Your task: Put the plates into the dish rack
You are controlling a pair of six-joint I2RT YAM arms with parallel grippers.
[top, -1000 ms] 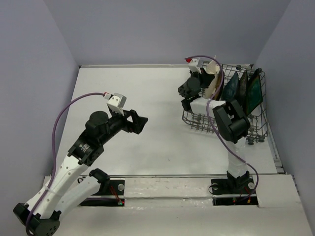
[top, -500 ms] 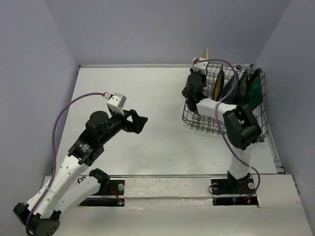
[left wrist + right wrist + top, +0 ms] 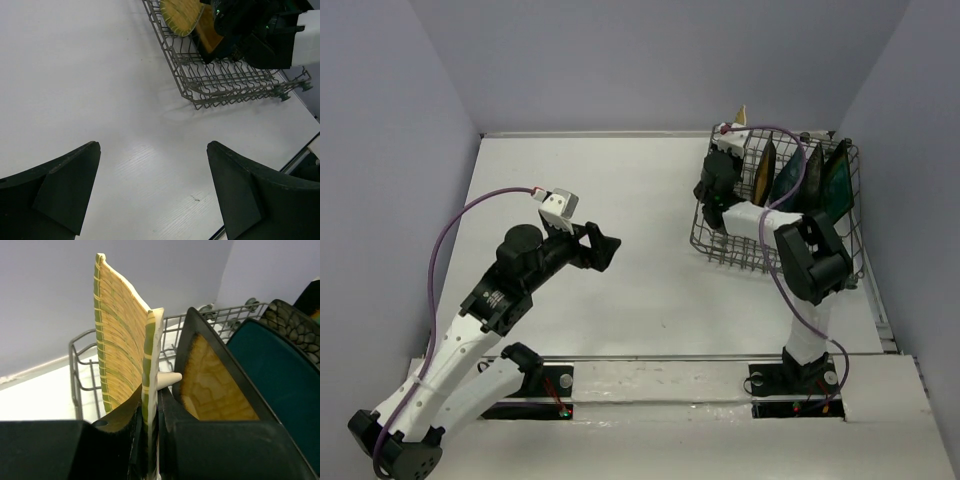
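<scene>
My right gripper (image 3: 734,141) is shut on the yellow-tan gridded plate (image 3: 741,114) and holds it on edge over the left end of the grey wire dish rack (image 3: 720,243). In the right wrist view the pads (image 3: 167,412) clamp the plate's rim (image 3: 116,342), right beside the amber plate (image 3: 216,386). I cannot tell whether it rests on the rack floor. The amber plate (image 3: 766,168), plain dark teal plate (image 3: 788,182), black floral plate (image 3: 813,170) and teal brown-rimmed plate (image 3: 837,182) stand upright in the rack. My left gripper (image 3: 607,246) is open and empty above the table, mid-left.
The rack stands at the back right, close to the right wall (image 3: 910,150). In the left wrist view the rack (image 3: 220,85) and the right arm (image 3: 260,35) lie ahead at the upper right. White table (image 3: 620,180) stretches between the arms.
My right gripper has turned the yellow-tan plate from tilted to upright and shifted it slightly over the rack's left end. The left arm has not moved.
</scene>
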